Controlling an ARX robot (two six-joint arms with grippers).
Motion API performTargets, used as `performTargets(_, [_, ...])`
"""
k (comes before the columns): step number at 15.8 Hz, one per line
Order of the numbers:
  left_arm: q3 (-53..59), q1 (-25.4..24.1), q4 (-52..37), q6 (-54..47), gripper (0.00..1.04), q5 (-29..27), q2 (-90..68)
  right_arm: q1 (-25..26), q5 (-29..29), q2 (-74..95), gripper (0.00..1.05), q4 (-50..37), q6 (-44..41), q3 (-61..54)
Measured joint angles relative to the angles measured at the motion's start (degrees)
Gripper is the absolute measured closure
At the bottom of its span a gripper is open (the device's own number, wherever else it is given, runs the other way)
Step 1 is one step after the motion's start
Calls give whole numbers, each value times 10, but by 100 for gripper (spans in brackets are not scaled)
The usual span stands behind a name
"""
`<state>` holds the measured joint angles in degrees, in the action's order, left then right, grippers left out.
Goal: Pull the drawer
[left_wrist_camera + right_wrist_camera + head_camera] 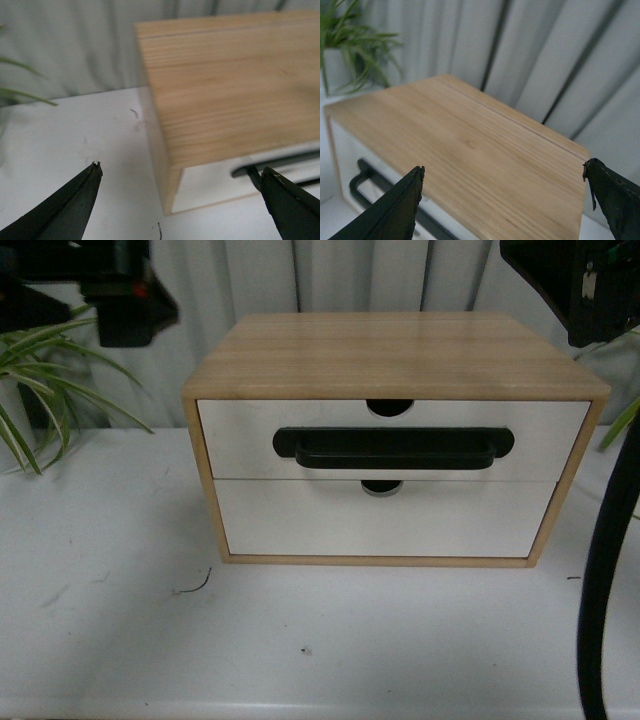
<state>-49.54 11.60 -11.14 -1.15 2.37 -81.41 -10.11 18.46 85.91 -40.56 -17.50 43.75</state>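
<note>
A light wood cabinet (395,352) stands on the white table. Its upper drawer (240,430) has a white front, a long black bar handle (392,448) and a half-round notch in its top edge; it sits flush and closed. My left gripper (180,172) hangs open above the cabinet's left front corner, with the handle's end (272,164) showing near one finger. My right gripper (503,172) is open above the wooden top (470,145), holding nothing; the handle (362,175) shows below. In the front view only dark parts of both arms show at the upper corners.
Below it is a plain white drawer front (380,522) without a handle. Potted plants stand at the far left (40,380) and far right (625,415). A grey curtain hangs behind. A black cable (605,570) hangs at the right edge.
</note>
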Motion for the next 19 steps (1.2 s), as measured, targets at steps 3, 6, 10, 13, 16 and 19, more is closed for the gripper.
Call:
performTargets(3, [-99,33,164,-184,7,111,-36,10,139,-1,6,162,-237,31])
performTargets(6, [-202,69,361,-376,7,163,-68,32,190,16,6,359,-502,104])
performTargets(10, [-278,120,516,-539,7,132,-139,60,162,76,6,566,-783,179])
performTargets(13, [-329,140,514,-563,7,116,-197,56,157,87,6,591,-814,196])
performTargets(16, [-361,158,484,-557,7,118,-267,39,153,135,6,598,-817,203])
performTargets(19, [-361,157,452,-542,7,118,-282,24,141,177,6,591,-819,231])
